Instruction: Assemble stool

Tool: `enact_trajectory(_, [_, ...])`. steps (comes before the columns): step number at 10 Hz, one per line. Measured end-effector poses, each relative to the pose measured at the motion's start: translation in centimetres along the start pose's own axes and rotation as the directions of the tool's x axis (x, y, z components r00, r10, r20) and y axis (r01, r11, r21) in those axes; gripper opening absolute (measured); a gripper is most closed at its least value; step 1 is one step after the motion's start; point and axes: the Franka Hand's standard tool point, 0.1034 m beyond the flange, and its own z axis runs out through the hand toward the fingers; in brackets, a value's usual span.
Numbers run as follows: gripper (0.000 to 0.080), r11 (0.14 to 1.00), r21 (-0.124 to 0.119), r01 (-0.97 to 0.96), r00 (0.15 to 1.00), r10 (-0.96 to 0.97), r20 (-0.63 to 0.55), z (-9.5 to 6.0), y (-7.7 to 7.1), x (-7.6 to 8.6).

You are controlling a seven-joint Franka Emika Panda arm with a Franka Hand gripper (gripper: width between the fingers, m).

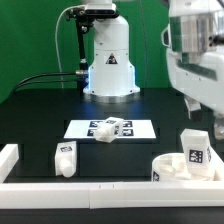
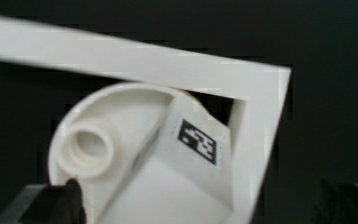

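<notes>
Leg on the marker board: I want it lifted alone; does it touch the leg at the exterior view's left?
Apart. The exterior view shows bare black table between the leg on the marker board and the other leg.

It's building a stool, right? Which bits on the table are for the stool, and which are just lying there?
For the stool:
round seat
upright leg by the seat
lying leg on the board
third leg, at the exterior view's left

Not part of it:
marker board
white edge rail
</notes>
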Motion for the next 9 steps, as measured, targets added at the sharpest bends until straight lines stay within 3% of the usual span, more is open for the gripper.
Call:
enact_trajectory(4, [0.0649, 0.941, -0.005, 0.338, 0.941, -0.338, -0.001, 0.2, 0.1, 0.1])
enact_trajectory(6, [0.0649, 0.713, -0.023, 0.701, 0.713, -0.701, 0.025, 0.2, -0.4, 0.4])
enact_trajectory(8, [0.0649, 0.643, -0.007, 0.766, 0.643, -0.766, -0.015, 0.1, -0.9, 0.4])
enact_trajectory(9, [0.0649, 0.570, -0.017, 0.822, 0.569, -0.822, -0.008, 0.2, -0.5, 0.6])
